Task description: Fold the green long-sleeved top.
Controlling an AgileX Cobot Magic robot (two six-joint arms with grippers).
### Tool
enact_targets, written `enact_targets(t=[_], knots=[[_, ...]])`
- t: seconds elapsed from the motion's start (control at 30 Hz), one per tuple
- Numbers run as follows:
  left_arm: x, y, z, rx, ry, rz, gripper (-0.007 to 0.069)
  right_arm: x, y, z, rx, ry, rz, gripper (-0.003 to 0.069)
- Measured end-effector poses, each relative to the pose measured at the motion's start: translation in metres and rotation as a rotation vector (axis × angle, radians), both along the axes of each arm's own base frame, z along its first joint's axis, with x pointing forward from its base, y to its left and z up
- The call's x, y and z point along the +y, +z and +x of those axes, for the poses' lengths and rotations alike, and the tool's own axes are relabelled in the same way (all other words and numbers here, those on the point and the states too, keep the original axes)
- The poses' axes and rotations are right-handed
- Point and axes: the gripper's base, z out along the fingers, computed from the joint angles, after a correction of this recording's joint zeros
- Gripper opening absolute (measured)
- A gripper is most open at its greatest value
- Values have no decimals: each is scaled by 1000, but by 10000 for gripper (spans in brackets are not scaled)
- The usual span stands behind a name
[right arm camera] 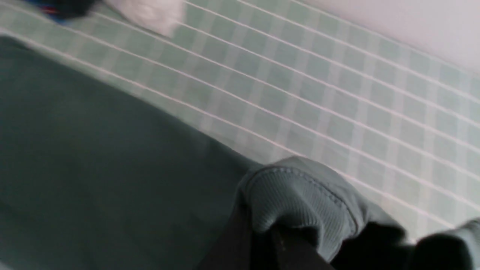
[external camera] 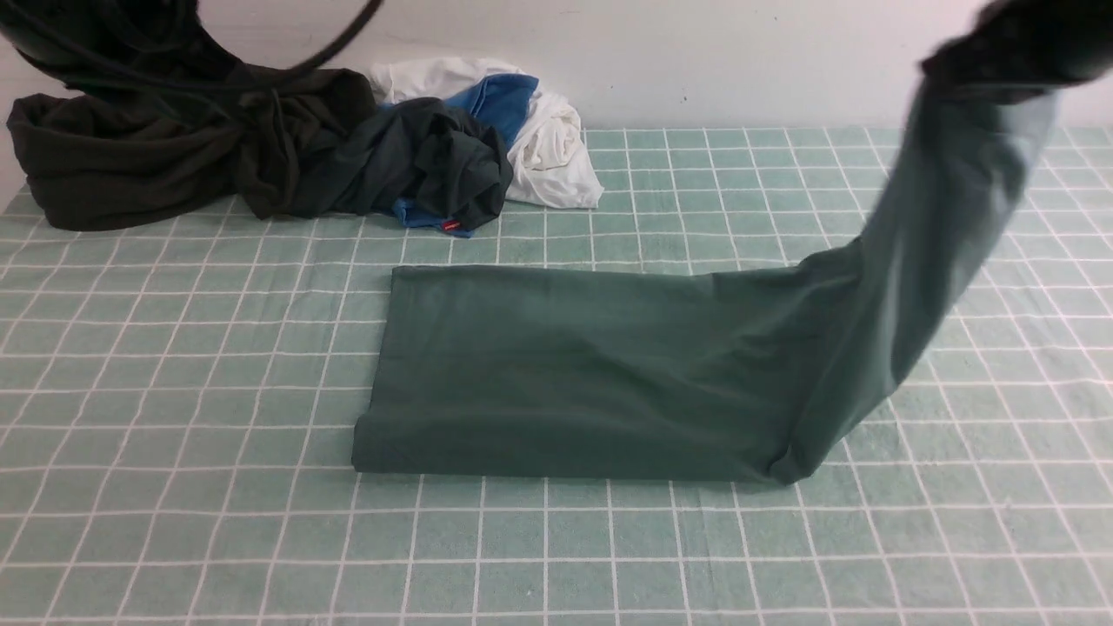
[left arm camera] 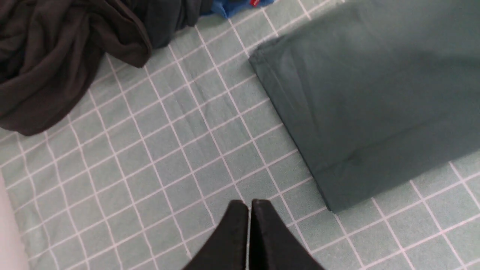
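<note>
The green long-sleeved top (external camera: 565, 374) lies as a long folded band across the checked tablecloth (external camera: 174, 391). Its right end rises steeply off the cloth toward the upper right. There my right gripper (external camera: 1000, 61) is shut on it, blurred. In the right wrist view a ribbed hem (right arm camera: 300, 195) bunches over my right gripper (right arm camera: 277, 232), and the top (right arm camera: 93, 157) hangs below. My left gripper (left arm camera: 249, 204) is shut and empty above bare cloth, a short way off the near left corner of the top (left arm camera: 367, 105).
A very dark olive-black garment (external camera: 130, 148) is heaped at the back left, with cables of my left arm (external camera: 113, 35) over it. Beside it lie a dark teal-grey garment (external camera: 417, 165) with a red tag, blue cloth (external camera: 500, 100) and white cloth (external camera: 548, 139). A wall stands behind.
</note>
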Motion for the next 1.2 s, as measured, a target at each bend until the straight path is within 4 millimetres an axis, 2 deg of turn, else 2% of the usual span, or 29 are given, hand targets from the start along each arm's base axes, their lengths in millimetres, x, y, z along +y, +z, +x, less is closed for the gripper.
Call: enact_targets(t=[0.03,0.07,0.1,0.13,0.17,0.2,0.23,0.27,0.3,0.4,0.43,0.47,0.5,0.57,0.67,0.7,0.8,0.87,0.9,0.93,1.0,1.1,1.13,1.17,1.2], knots=[[0,1,-2,-2,1,-1,-3,5,1,0,-4,12,4,6],[3,8,-12,-26,3,-9,-3,35,-3,-1,-12,92,12,6],[5,12,-20,-41,5,-14,-3,56,-8,-1,-10,143,14,6],[6,14,-25,-49,5,-16,-3,68,-12,0,-7,171,14,6],[9,18,-38,-65,10,-24,-3,100,-27,4,13,235,8,6],[10,19,-40,-71,10,-25,-3,103,-30,4,19,243,5,6],[12,20,-48,-76,12,-29,-3,118,-36,5,25,270,2,6],[14,18,-60,-75,17,-33,-3,145,-53,8,46,319,-9,6],[16,16,-67,-75,20,-35,-3,160,-64,9,58,344,-14,6],[21,7,-89,-63,24,-35,-3,200,-97,13,94,395,-9,6],[22,6,-90,-60,24,-35,-3,202,-99,13,98,396,-5,6],[23,-2,-96,-40,28,-26,-3,217,-115,14,118,408,4,8],[24,-4,-99,-40,29,-23,-3,220,-118,15,120,411,10,9],[28,-20,-107,-3,39,1,-3,240,-142,18,159,423,36,38],[32,-36,-114,31,52,31,-3,251,-153,22,178,426,68,127],[33,-41,-114,29,57,36,-3,252,-152,23,179,428,69,192],[33,-49,-114,23,56,45,-3,248,-138,25,159,432,43,313],[33,-54,-112,16,54,45,-3,238,-125,29,158,419,6,379],[33,-55,-112,16,55,44,-3,236,-125,29,166,413,-1,391],[32,-58,-111,12,55,42,-3,223,-120,35,187,376,-28,421],[32,-63,-109,9,59,35,-3,205,-124,45,224,316,-51,436],[31,-70,-108,12,72,22,-3,191,-140,58,263,267,-66,439],[31,-76,-107,17,79,16,-3,185,-163,67,304,234,-76,439],[31,-77,-106,19,79,16,-3,183,-166,69,308,228,-75,439],[30,-84,-105,26,80,16,-3,181,-188,75,343,212,-84,439]])
